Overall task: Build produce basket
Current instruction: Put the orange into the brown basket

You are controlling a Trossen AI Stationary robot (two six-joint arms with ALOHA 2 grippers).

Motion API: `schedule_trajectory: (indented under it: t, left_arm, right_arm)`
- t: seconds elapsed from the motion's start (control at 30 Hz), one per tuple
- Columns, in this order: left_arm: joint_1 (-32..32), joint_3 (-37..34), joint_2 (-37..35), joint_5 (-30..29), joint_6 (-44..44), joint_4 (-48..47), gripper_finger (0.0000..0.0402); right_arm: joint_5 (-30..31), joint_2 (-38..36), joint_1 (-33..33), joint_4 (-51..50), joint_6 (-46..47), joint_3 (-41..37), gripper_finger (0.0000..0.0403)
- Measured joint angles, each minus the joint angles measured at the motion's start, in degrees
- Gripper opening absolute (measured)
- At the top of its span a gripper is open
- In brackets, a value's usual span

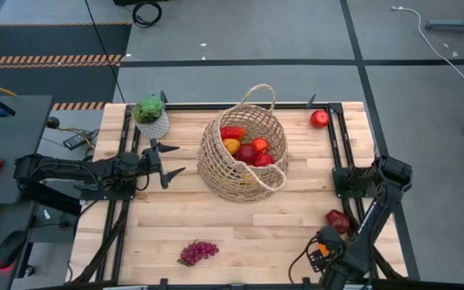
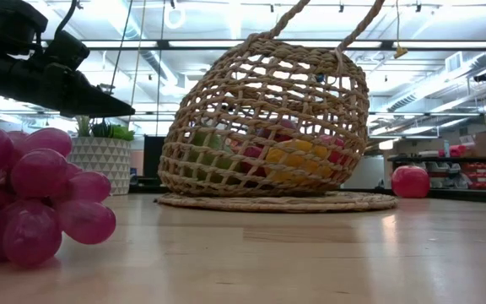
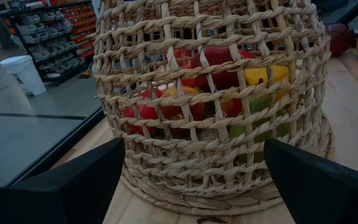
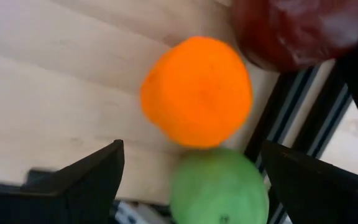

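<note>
From my end the basket (image 1: 242, 153) sits mid-tabletop (image 1: 240, 225), already holding red and yellow produce (image 1: 248, 147). My left gripper (image 1: 166, 161) reaches in level from the left, fingers spread, just beside the wicker. My right gripper (image 4: 191, 180) is down at the near-right corner, also spread, over an orange (image 4: 196, 92), a green fruit (image 4: 219, 185) and a dark red one (image 4: 300, 28).

1. One wicker basket (image 1: 244, 157), holding several pieces of produce; exact number unclear.
2. One grape bunch (image 1: 198, 252).
3. Two dark red fruits (image 1: 320, 119) (image 1: 337, 220) outside the basket.
4. One orange (image 4: 196, 91).
5. One green fruit (image 4: 219, 186).
6. One potted plant (image 1: 151, 118).
</note>
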Motion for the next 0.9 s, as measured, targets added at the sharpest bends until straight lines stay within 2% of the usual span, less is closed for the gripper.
schedule_trajectory:
  t: [0.13, 0.3, 0.43, 0.6, 0.9]
  left_arm:
    - [0.0, 0.0, 0.0, 0.0, 0.0, 0.0, 0.0390]
    - [0.0, 0.0, 0.0, 0.0, 0.0, 0.0, 0.0390]
    - [0.0, 0.0, 0.0, 0.0, 0.0, 0.0, 0.0390]
    - [0.0, 0.0, 0.0, 0.0, 0.0, 0.0, 0.0390]
    - [0.0, 0.0, 0.0, 0.0, 0.0, 0.0, 0.0390]
  right_arm:
    - [-2.5, -1.7, -1.2, 8.2, -2.6, -7.2, 0.0382]
    - [-1.8, -5.7, -1.8, 9.0, -2.5, -11.2, 0.0381]
    - [-4.0, -7.2, -2.6, 12.8, -2.0, -14.4, 0.0381]
    - [-4.1, -7.0, -3.3, 23.8, -2.3, -19.8, 0.0381]
    - [-4.1, -7.0, -4.8, 24.3, -5.9, -21.9, 0.0368]
